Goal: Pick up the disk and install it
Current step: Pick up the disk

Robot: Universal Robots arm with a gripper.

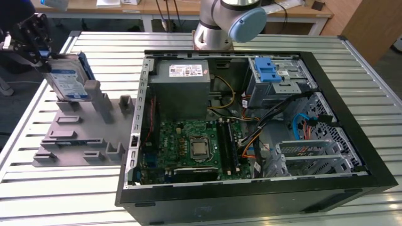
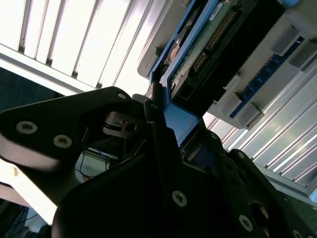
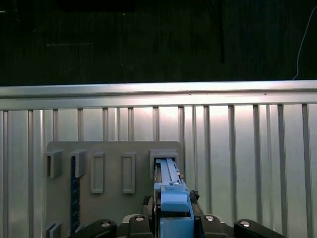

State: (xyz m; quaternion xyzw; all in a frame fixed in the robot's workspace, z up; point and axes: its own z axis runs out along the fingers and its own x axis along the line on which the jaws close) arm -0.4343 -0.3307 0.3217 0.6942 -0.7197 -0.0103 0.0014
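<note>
Disk point(image 1: 68, 80) stands on edge in the grey rack point(image 1: 75, 136) at the exterior view's left, well apart from the open case point(image 1: 251, 200), its lower end down among the rack's posts.

First risk: I have it only by the top end, on the blue rail point(image 3: 173, 201). A pull that isn't straight could jam it against the slot walls or drag the rack across the table point(image 1: 50, 188).

Second risk: that plastic rail looks smooth and a bit springy to me, so the disk could pivot or slip in my grip once it hangs free.

Third risk: the bay point(image 1: 276, 75) with the blue latch sits deep in the case beside loose cables point(image 1: 301, 125). A tilted disk could snag them or miss the guides.

Now my gripper point(image 1: 43, 56). It sits over the disk's top with the jaws close together. In both wrist views the fingers point(image 2: 161, 153) lie against the blue rail, so as far as I can tell I'm clamped on the disk and touching nothing else.
</note>
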